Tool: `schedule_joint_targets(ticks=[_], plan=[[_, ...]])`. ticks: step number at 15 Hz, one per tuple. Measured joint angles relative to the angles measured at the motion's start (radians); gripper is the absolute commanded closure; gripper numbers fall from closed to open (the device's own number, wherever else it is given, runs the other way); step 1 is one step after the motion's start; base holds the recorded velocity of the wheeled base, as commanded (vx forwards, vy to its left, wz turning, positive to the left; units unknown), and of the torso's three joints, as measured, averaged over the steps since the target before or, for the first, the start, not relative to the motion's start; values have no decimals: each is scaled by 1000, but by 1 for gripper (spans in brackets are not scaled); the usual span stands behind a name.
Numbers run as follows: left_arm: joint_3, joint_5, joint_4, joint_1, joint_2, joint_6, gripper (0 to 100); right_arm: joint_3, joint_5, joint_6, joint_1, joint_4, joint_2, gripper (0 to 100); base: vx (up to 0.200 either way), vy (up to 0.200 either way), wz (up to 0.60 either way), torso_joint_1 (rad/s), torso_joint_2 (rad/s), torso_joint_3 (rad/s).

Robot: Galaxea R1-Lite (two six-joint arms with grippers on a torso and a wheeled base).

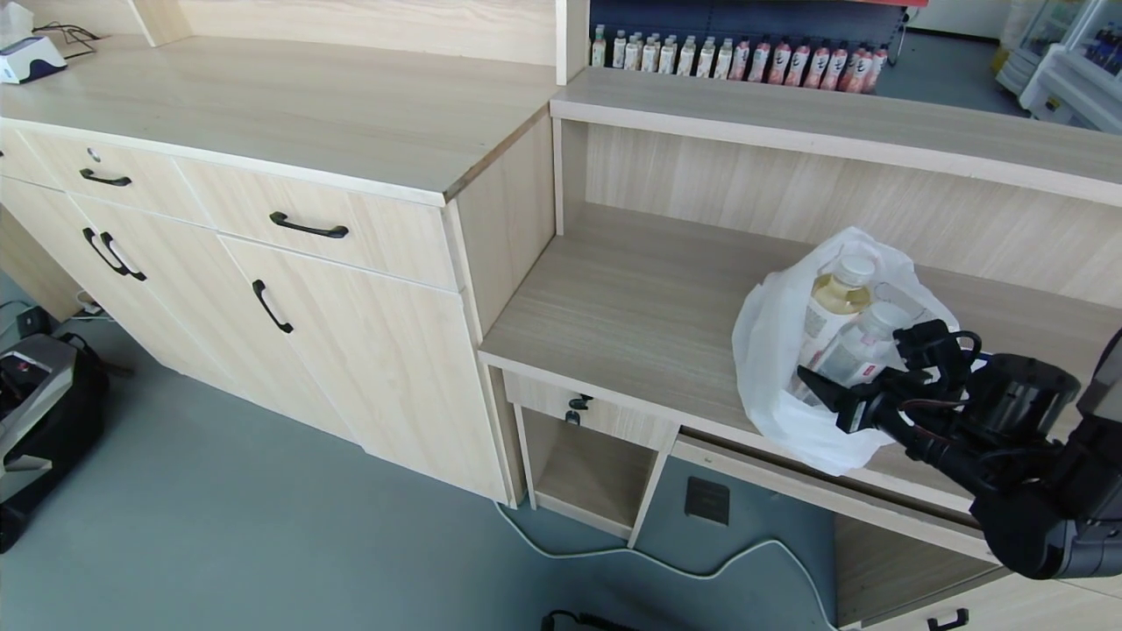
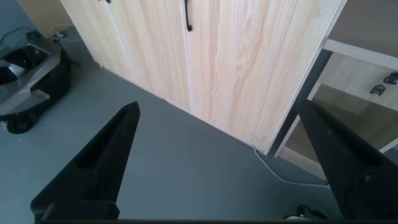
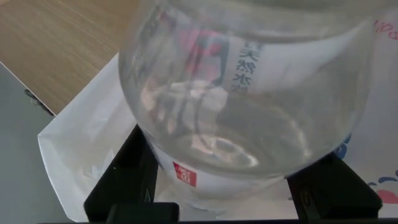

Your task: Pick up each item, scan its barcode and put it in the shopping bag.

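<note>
Hanging wide open and empty above the floor, the left gripper (image 2: pixel 217 109) took no part. The right gripper (image 3: pixel 230 190) was opening its jaws around a clear bottle (image 1: pixel 863 343) inside the shopping bag (image 1: pixel 771 350) near the desk's (image 1: pixel 631 307) front edge. Its long axis leaned, cap toward the desk's back. The smooth, rigid plastic looked slippery, best gripped mid-body.

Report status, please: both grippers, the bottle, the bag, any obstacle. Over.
Left gripper open, near cabinet. Right gripper opening around clear bottle, at shopping bag mouth. Yellow drink bottle inside. Nothing blocking.
</note>
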Motion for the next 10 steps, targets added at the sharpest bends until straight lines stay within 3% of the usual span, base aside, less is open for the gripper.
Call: schedule_joint_targets(ticks=[5, 10], plan=[[0, 0, 0, 0, 0, 0, 0, 0, 0, 17, -3, 6, -28, 0, 0, 0, 0, 0, 0, 0], [0, 1, 0, 0, 0, 0, 0, 6, 0, 50, -14, 190, -216, 0, 0, 0, 0, 0, 0, 0]])
